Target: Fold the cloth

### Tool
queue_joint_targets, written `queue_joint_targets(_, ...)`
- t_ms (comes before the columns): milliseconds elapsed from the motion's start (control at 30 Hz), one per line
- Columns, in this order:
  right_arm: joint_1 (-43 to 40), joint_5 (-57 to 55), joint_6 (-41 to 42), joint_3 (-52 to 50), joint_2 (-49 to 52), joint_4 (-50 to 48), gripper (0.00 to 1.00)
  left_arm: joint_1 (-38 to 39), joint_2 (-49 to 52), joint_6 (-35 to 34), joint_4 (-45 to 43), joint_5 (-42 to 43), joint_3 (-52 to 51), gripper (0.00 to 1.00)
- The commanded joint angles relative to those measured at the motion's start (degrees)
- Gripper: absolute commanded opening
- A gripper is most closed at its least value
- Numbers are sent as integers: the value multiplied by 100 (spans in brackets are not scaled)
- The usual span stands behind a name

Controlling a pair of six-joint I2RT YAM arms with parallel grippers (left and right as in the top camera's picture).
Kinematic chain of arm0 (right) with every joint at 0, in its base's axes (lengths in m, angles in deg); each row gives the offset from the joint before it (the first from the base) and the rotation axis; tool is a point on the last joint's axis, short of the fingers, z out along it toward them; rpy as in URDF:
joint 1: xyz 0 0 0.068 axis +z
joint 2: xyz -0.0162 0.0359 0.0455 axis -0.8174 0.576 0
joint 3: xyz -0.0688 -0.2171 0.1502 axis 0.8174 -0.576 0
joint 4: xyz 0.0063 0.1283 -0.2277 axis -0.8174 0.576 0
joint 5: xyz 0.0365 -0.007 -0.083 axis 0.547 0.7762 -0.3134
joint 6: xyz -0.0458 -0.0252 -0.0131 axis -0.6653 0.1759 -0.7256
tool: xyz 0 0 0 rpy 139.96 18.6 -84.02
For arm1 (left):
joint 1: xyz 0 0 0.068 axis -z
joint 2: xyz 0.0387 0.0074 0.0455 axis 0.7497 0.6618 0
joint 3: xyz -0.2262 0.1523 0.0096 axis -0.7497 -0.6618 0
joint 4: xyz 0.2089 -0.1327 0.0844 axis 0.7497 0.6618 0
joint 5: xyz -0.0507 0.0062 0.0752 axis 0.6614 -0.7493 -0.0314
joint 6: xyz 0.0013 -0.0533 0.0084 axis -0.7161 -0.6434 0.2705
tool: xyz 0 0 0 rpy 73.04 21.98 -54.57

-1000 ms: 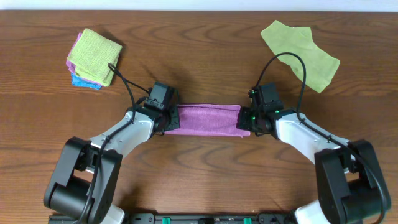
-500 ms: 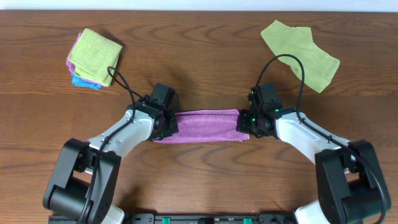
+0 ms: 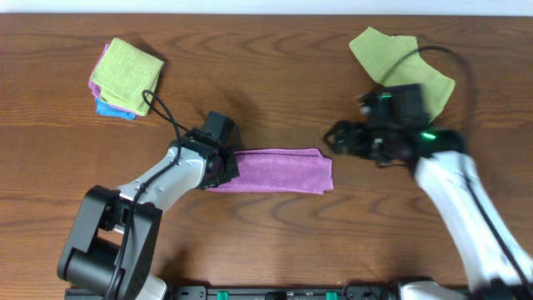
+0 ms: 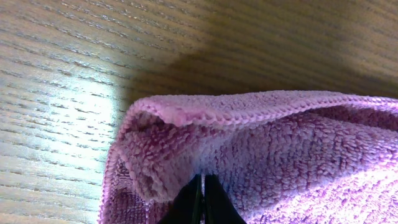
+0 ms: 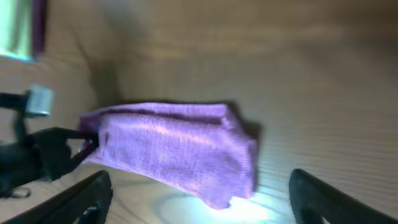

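Your cloth (image 3: 279,171) lies as 1 narrow folded strip at the middle of the table (image 3: 275,75), nearer its front edge. Your left gripper (image 4: 202,198) is clamped on the strip's left end, fingertips pressed together in the pile. Your right gripper (image 3: 333,138) sits right of the table's middle, its 2 fingers spread wide, clear of the cloth and holding nothing.

Right end of cloth (image 3: 279,171) free; left gripper (image 3: 226,167) blocks left end; folded stack (image 3: 125,77), green cloth (image 3: 400,58) well apart.
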Motion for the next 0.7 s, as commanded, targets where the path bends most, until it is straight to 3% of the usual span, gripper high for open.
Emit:
queue_joint_targets(0,-654,715,-868,-343,-170,63,96,13,293,-37,140,-13,-352,6)
queue_joint_targets(200,-1064,2389,-1049,-1587,334,-1228,98,13,293,-37,11,168,-352,6)
queue_joint_targets(667,-540,2400,-745,-1727,2240,-2253,99,13,293,-35,-138,310,-352,6)
